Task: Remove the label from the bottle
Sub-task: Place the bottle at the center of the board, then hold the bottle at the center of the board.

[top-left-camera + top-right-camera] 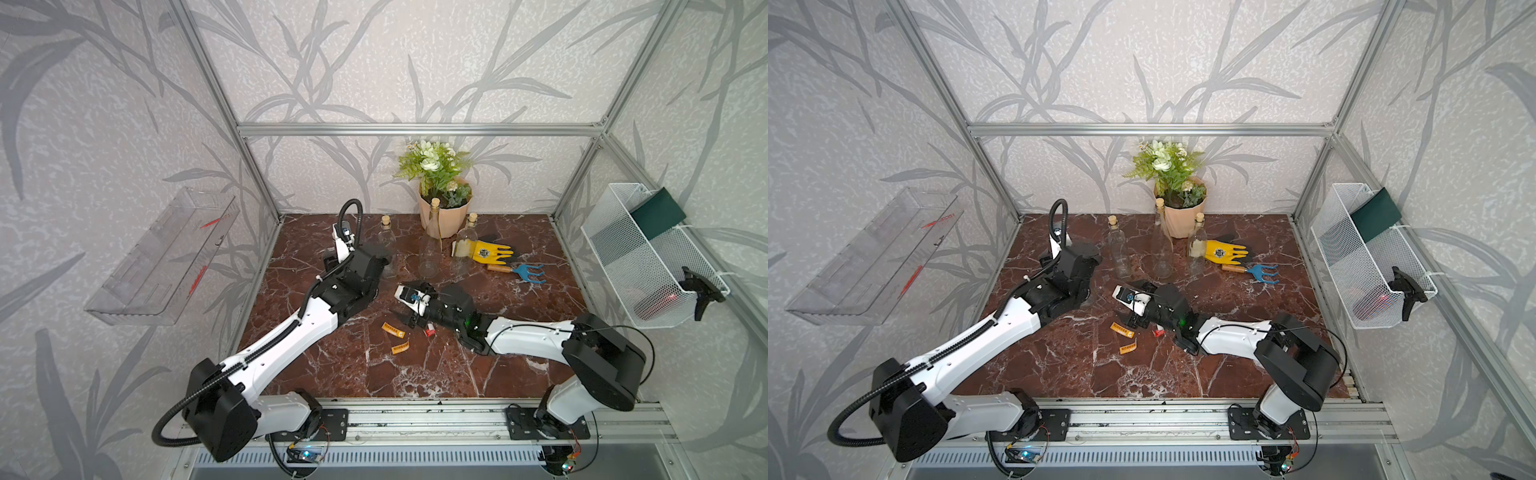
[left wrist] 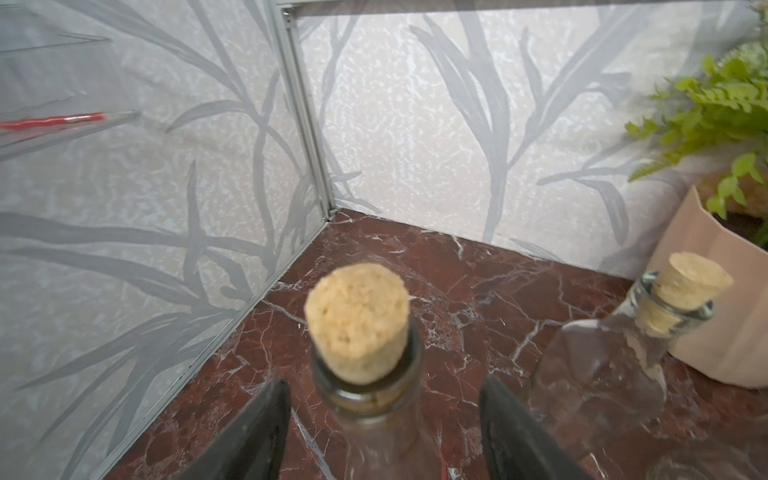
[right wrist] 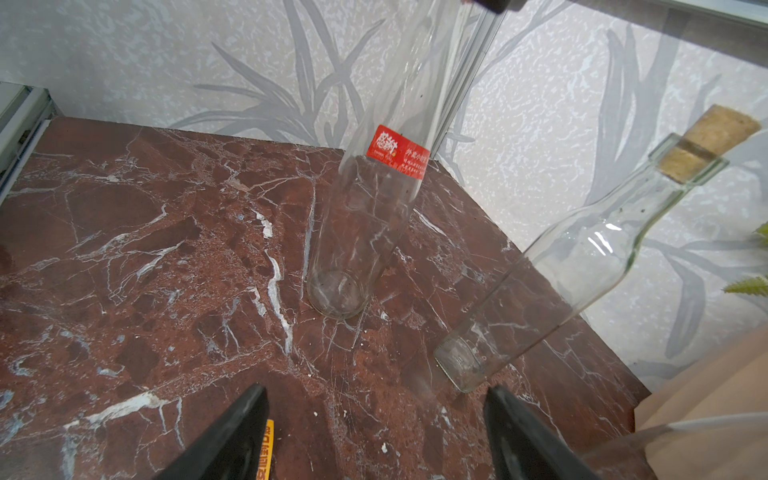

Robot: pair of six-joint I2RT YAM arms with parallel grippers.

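A blue hand rake [image 1: 522, 272] with a wooden handle lies flat on the red marble tabletop [image 1: 415, 370]. Just beside it, on its back-wall side, lies a yellow work glove [image 1: 492, 252] with a dark printed badge, fingers pointing the same way as the tines. Off the handle end, further back, a peach pot [image 1: 451, 222] stands against the wall, holding green fern and white flowers [image 1: 434, 166] (real or not, it cannot be told). Beyond the tines, a white wire basket [image 1: 623, 253] hangs on the side wall with a dark green pad [image 1: 658, 212] in it. Well past the handle end, on the opposite wall, hangs a clear plastic tray [image 1: 162, 262].
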